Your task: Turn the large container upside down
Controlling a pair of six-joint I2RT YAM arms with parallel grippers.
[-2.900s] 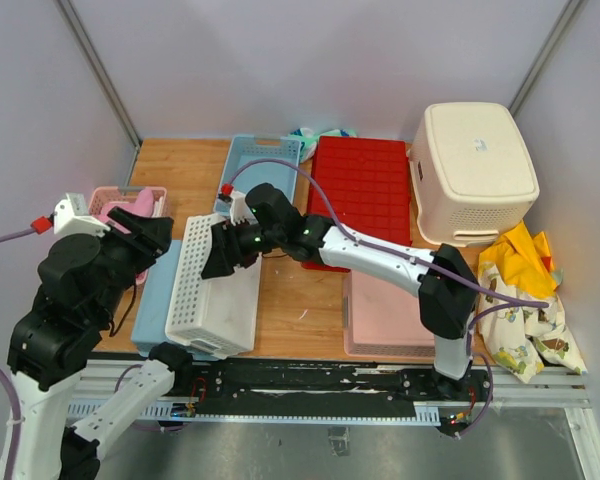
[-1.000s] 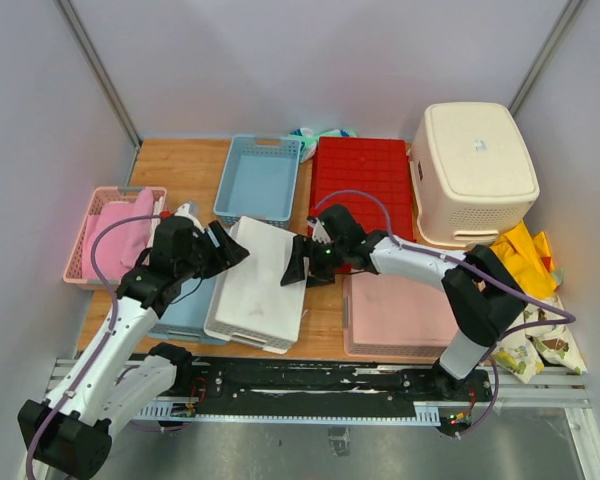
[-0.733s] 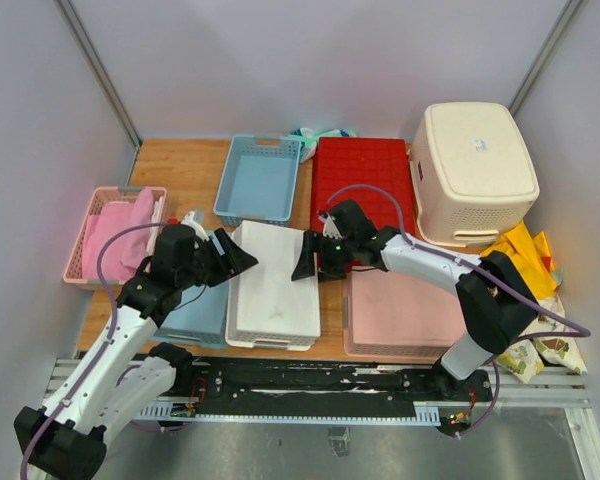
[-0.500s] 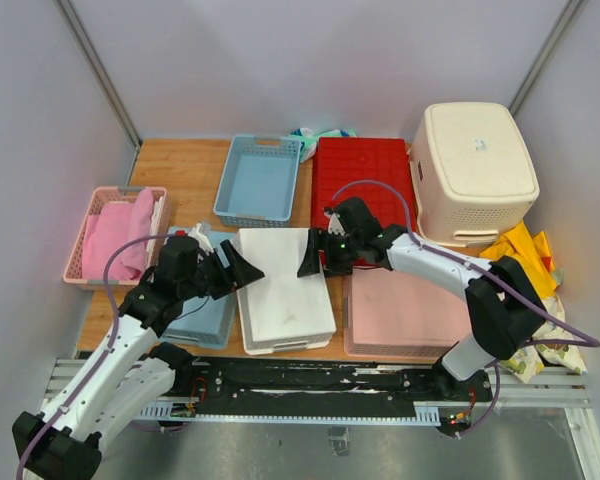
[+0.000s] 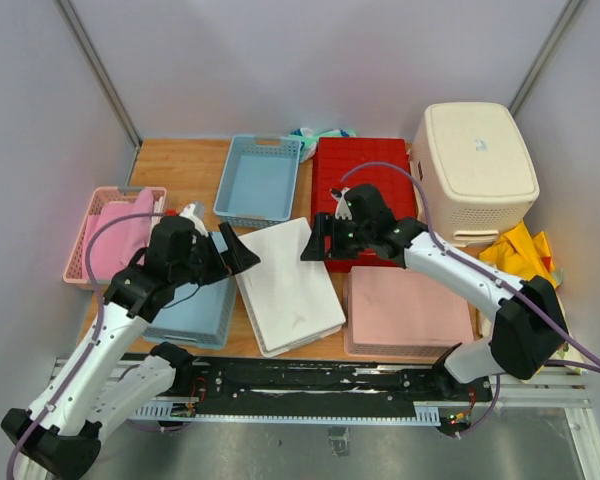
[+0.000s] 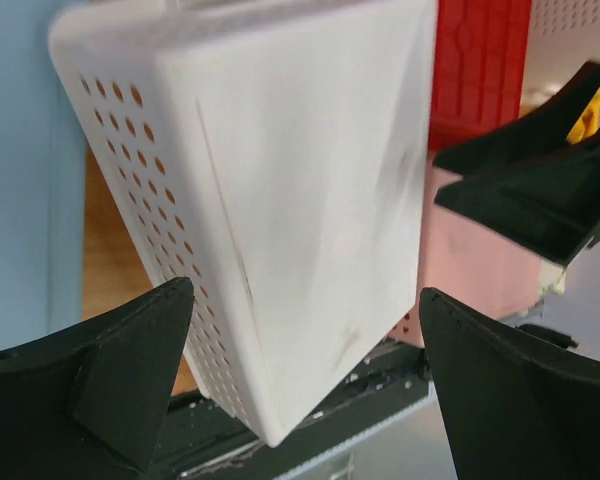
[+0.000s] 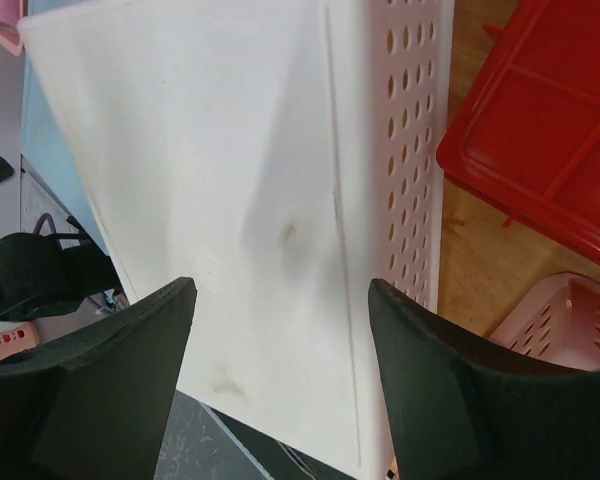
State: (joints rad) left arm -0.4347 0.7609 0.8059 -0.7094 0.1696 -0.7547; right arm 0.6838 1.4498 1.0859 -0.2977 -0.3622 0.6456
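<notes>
The large white perforated container (image 5: 285,285) lies bottom up on the table, slightly skewed, between a light blue bin and a pink bin. My left gripper (image 5: 236,254) is open at its far left corner. My right gripper (image 5: 318,243) is open at its far right corner. In the left wrist view the container's flat bottom (image 6: 300,170) fills the frame beyond my open gripper (image 6: 305,390). In the right wrist view the container (image 7: 230,200) lies beyond my open gripper (image 7: 280,370). Neither gripper holds anything.
A cream bin (image 5: 475,170) stands bottom up at the back right. A red crate (image 5: 365,180) and a blue basket (image 5: 260,180) lie behind. A pink bin (image 5: 410,315), a light blue bin (image 5: 195,310), a pink basket (image 5: 115,235) and yellow cloth (image 5: 525,262) surround.
The white container, earlier tilted on its side with only the right gripper at it, has come down bottom up on the table and slid right. Both grippers are now open close to it.
</notes>
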